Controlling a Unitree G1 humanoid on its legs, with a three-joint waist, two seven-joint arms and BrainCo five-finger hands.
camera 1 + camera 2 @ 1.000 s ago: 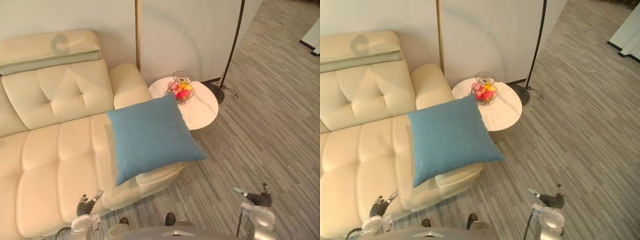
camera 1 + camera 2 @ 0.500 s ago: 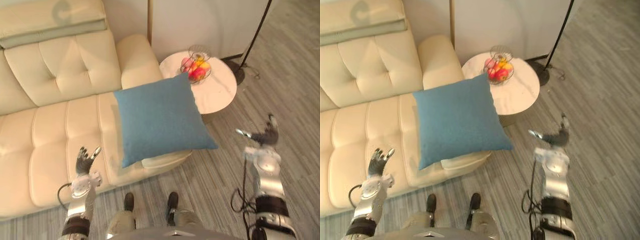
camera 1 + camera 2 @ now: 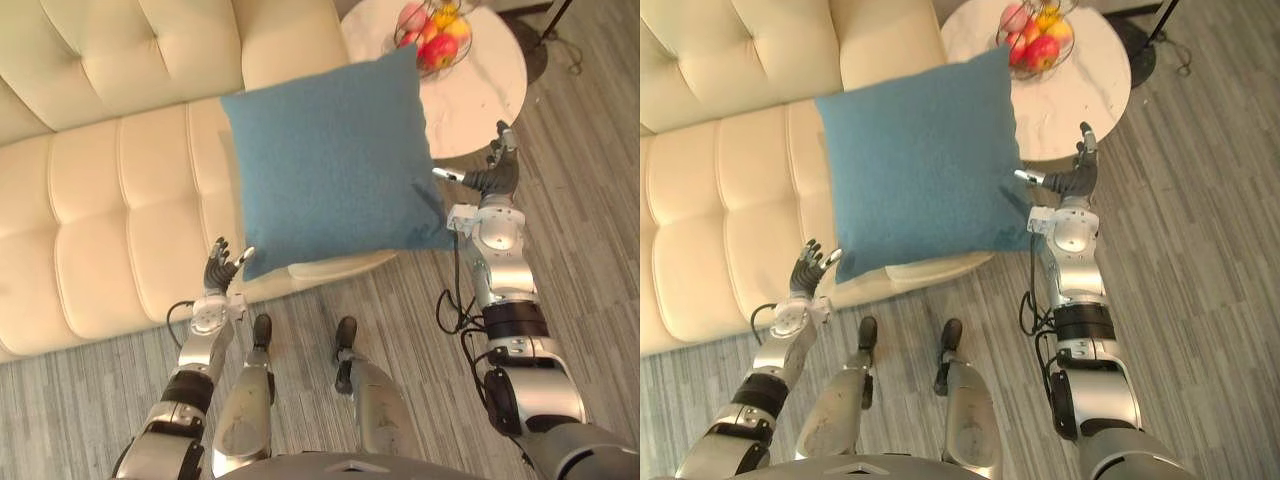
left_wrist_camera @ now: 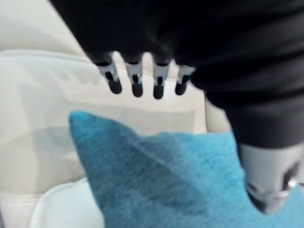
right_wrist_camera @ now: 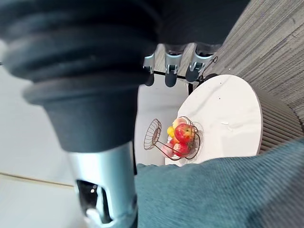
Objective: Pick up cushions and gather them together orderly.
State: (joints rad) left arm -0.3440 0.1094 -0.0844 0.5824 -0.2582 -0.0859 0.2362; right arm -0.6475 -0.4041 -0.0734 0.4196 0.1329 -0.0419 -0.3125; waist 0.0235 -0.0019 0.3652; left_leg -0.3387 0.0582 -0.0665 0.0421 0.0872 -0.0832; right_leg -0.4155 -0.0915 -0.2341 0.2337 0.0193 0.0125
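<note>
left eye view: the blue cushion (image 3: 330, 165) lies flat on the right end of the sofa (image 3: 100, 200). its lower edge hangs past the seat's front edge and its upper right corner reaches toward the round table (image 3: 485, 95) with the fruit basket (image 3: 437, 22). the left hand (image 3: 222, 268) is by the lower left corner, fingers spread and straight, holding nothing. the right hand (image 3: 492, 178) is just beside the lower right corner, also opened out and empty.

right eye view: same layout. striped grey floor (image 3: 1200, 200) runs along the sofa's front edge, with the table close on the right.

left wrist view: straight fingers (image 4: 137, 88) past the cushion's corner, apart from it.

right wrist view: fingers (image 5: 168, 71) extended, the cushion's edge near, basket and table beyond.

judgement: the cushion looks light, soft and floppy, with grippy woven cloth, and not fragile. take it at the two lower corners or the side edges, pinching well into the filling so it doesn't sag or slip. keep the right arm clear of the basket.
</note>
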